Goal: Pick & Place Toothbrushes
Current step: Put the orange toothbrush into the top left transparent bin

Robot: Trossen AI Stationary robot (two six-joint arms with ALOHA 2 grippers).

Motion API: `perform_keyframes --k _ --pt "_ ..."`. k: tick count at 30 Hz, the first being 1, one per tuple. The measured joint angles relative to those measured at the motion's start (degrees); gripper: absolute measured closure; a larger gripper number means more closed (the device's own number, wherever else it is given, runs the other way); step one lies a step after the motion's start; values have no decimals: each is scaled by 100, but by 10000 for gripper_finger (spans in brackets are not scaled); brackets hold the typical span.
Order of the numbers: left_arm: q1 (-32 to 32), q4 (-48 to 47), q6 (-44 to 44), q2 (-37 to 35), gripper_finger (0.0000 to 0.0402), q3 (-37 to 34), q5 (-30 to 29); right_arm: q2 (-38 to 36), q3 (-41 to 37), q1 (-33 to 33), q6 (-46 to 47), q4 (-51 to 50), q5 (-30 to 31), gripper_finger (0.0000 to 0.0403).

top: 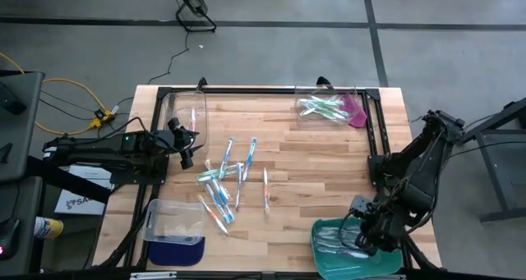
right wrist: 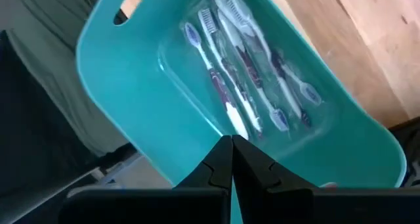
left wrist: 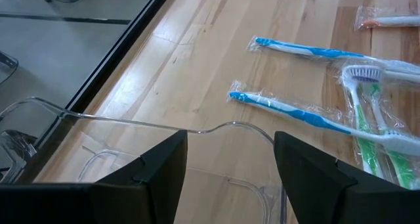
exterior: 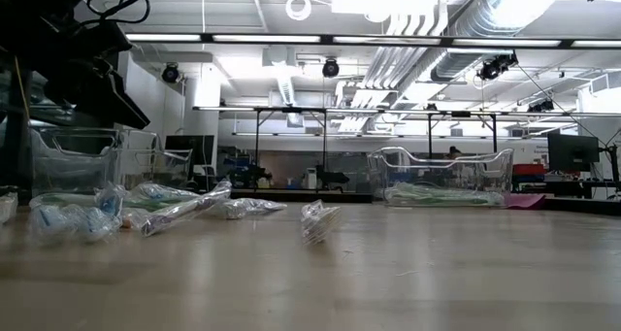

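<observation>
on the butcher-block table, a loose scatter of toothbrushes in clear wrappers lies a little left of the middle, blue, green and pale ones overlapping, with one orange-tipped brush lying apart just to their right. the left gripper hangs at the left side of the table above the near rim of a clear bin, its fingers partly open with nothing between them; past them the left wrist view shows two blue-handled brushes lying on the wood, next to green ones in the same heap. a second clear bin at the far right edge holds several green brushes, with a pink sheet just beside it. a third clear bin with a dark blue base sits at the near left corner. at the near right corner, the right gripper hovers over a teal tray, its fingers pressed together and holding nothing; in the tray lie a handful of wrapped purple and pale brushes. from table height the heap of wrapped brushes shows at left and a single wrapped one near the middle.
</observation>
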Motion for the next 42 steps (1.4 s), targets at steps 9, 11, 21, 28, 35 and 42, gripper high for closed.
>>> perform_keyframes --k 9,11,21,28,35,42 --pt "0 0 -1 0 181 0 0 260 0 -113 -394 -135 493 401" --pt "0 0 -2 0 181 0 2 259 0 -241 -588 -139 729 401" --pt "0 0 -2 0 181 0 2 258 -38 -1275 -1514 92 2359 359" --pt "0 -13 2 -2 181 0 2 262 -793 -2149 -2495 1662 2583 258" --pt "-2 -17 7 -2 181 2 2 262 -1562 -2896 -2418 3247 2770 184" --pt "-2 -20 17 -2 181 2 2 262 -2250 -3296 -3133 4933 2763 171"
